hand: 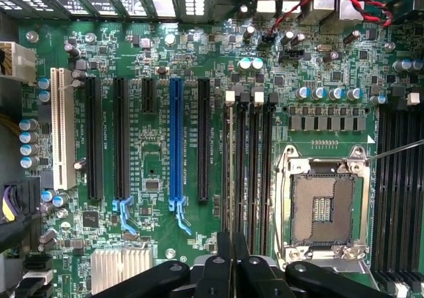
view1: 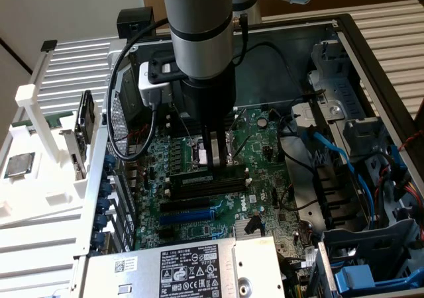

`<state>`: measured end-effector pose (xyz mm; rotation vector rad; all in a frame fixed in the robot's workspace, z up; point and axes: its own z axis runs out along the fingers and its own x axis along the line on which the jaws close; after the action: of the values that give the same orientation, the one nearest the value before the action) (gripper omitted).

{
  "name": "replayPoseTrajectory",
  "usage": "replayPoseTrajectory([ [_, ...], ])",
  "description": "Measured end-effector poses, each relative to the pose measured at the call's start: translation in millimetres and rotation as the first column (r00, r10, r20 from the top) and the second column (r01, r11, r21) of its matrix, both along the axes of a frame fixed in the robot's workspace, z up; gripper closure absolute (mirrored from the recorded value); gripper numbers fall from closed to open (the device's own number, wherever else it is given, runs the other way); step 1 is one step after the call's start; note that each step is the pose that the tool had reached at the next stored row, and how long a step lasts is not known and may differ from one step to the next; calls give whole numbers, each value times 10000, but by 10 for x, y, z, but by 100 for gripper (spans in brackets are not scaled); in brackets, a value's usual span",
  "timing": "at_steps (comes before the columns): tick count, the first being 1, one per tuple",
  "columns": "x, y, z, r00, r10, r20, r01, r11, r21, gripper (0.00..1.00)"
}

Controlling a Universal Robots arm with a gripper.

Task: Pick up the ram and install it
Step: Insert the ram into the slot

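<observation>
My gripper [view1: 211,160] reaches straight down into the open computer case, over the black memory slots [view1: 212,184] on the green motherboard [view1: 199,222]. In the wrist view its dark fingers [hand: 222,271] stand nearly together, shut on the ram [hand: 230,179]. The ram shows edge-on as a thin pale strip that runs along the slot nearest the blue expansion slot [hand: 175,139]. Whether it touches that slot I cannot tell. The other memory slots [hand: 255,172] beside it hold nothing.
The open processor socket [hand: 322,202] lies right beside the slots. More black slots [hand: 394,192] flank its other side. In the exterior view a grey power supply [view1: 179,268] borders the board in front, blue cables [view1: 338,159] hang at the right, and a white fixture [view1: 40,146] stands left of the case.
</observation>
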<state>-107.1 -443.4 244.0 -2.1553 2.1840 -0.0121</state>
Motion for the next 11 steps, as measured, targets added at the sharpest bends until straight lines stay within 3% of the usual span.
replayPoseTrajectory([
  [11,-14,0,-4,9999,-116,30,116,9999,3,88],
])
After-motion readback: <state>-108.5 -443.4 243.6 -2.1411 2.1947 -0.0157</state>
